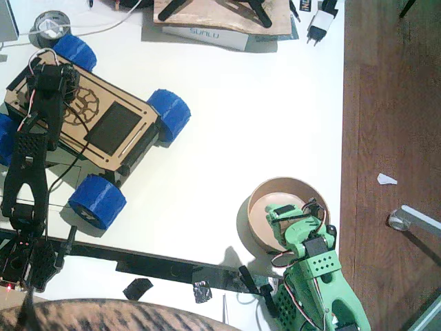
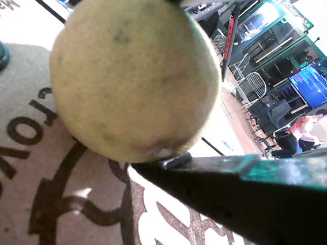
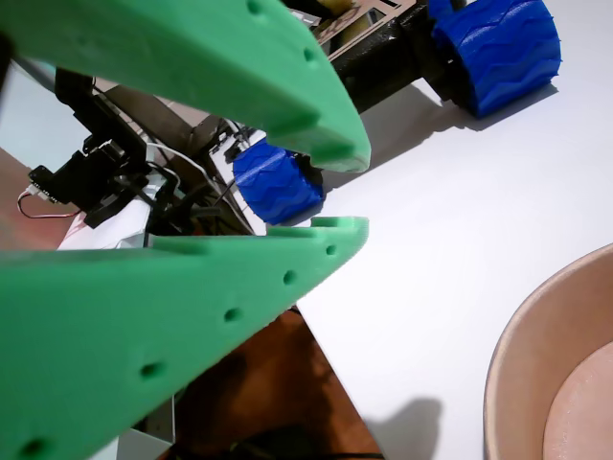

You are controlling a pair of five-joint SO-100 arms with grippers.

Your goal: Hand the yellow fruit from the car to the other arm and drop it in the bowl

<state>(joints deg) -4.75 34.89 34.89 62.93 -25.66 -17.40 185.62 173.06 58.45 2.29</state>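
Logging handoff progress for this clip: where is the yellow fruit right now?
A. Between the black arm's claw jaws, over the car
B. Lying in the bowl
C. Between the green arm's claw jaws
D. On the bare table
A. In a wrist view the yellow fruit sits against a dark jaw above the car deck's engraving, while the green right claw is empty and the bowl shows no fruit.

Green end effector (image 3: 340, 187) parted and empty, bowl (image 3: 522, 359) rim lower right, car (image 3: 402, 43) beyond
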